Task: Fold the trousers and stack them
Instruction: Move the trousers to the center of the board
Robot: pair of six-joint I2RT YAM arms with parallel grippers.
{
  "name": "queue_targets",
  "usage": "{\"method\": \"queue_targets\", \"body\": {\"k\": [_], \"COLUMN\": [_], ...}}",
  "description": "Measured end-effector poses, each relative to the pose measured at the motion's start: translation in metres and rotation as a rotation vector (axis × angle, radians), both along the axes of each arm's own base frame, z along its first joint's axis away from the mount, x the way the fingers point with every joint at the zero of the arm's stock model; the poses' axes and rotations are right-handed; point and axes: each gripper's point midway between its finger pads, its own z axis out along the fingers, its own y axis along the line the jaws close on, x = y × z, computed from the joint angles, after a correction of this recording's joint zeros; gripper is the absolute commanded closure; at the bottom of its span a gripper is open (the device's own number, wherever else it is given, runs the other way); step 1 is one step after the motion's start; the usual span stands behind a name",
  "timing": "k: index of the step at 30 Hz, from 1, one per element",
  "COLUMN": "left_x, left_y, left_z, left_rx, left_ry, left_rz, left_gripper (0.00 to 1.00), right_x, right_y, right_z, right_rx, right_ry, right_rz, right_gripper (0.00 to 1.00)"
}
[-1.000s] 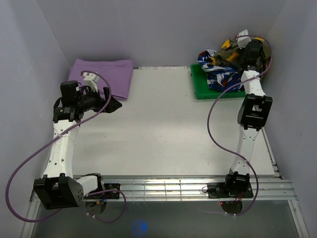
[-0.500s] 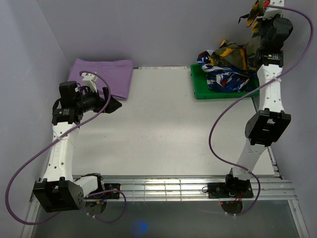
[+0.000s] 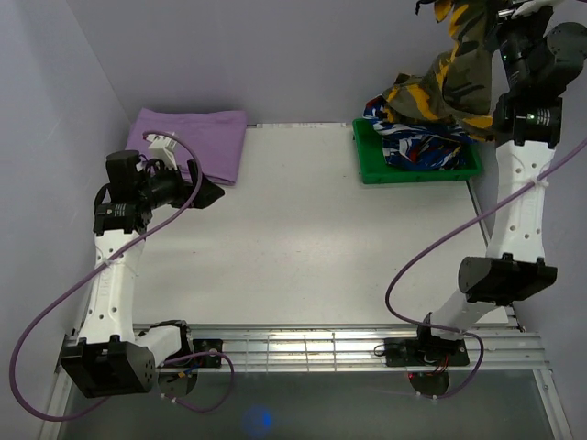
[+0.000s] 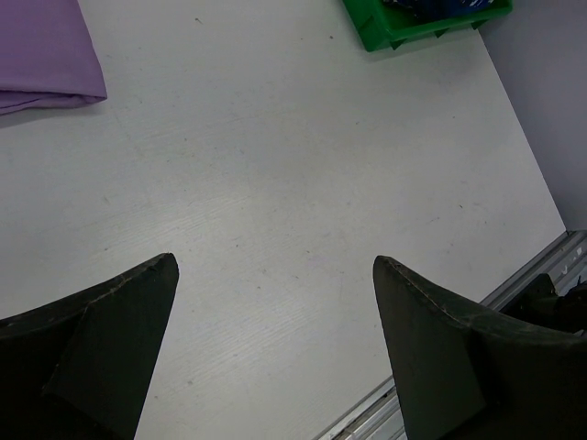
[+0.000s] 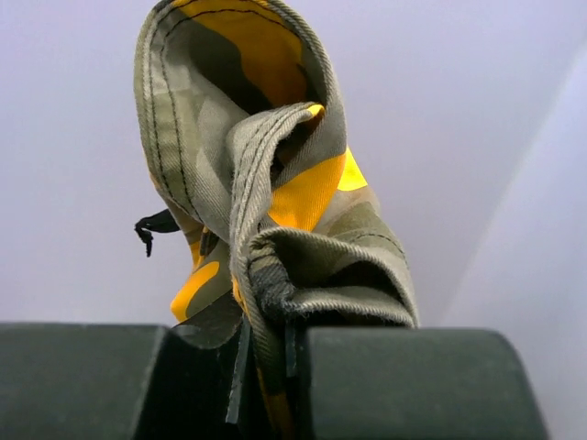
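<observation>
Over the green bin [image 3: 371, 170], trousers [image 3: 461, 81] hang above a patterned garment [image 3: 424, 147] inside.

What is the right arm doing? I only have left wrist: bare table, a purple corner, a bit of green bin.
Observer: The right gripper is shut on a bunched fold of the trousers, high above the green bin.
Operator: Are they clear of the bin?
Observer: No. In the top view their lower end drapes over the blue, white and red garment in the bin.
Operator: Where is my left gripper relative to the purple cloth?
Observer: The left gripper sits at the near right corner of the purple cloth, which lies folded at the table's far left.
</observation>
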Motion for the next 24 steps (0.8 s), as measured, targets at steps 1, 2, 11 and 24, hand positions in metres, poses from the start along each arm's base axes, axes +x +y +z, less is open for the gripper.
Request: {"method": "queue_targets", "body": {"k": [1, 2, 11, 24], "left_x": [0.0, 0.0, 0.005, 0.021], "left_y": [0.0, 0.0, 0.006, 0.062], "left_z": [0.001, 0.004, 0.068, 0.056], "left_rx": [-0.001, -0.002, -0.035, -0.24], "left_ry": [0.002, 0.0, -0.114, 0.034], "left_rz": [0.003, 0.006, 0.068, 0.193], "left_gripper": [0.02, 0.02, 0.02, 0.03], "right_x": [-0.017, -0.038, -0.225, -0.215], "right_y": [0.012, 0.027, 0.166, 0.397], "right_z": [0.016, 0.033, 0.096, -0.308], "right_rx": [0.003, 0.002, 0.041, 0.013], "right_ry": [-0.032, -0.071, -0.275, 0.816], "right_rz": [0.036, 0.079, 0.604, 1.101], "right_gripper": [0.92, 0.92, 0.92, 0.23]}}
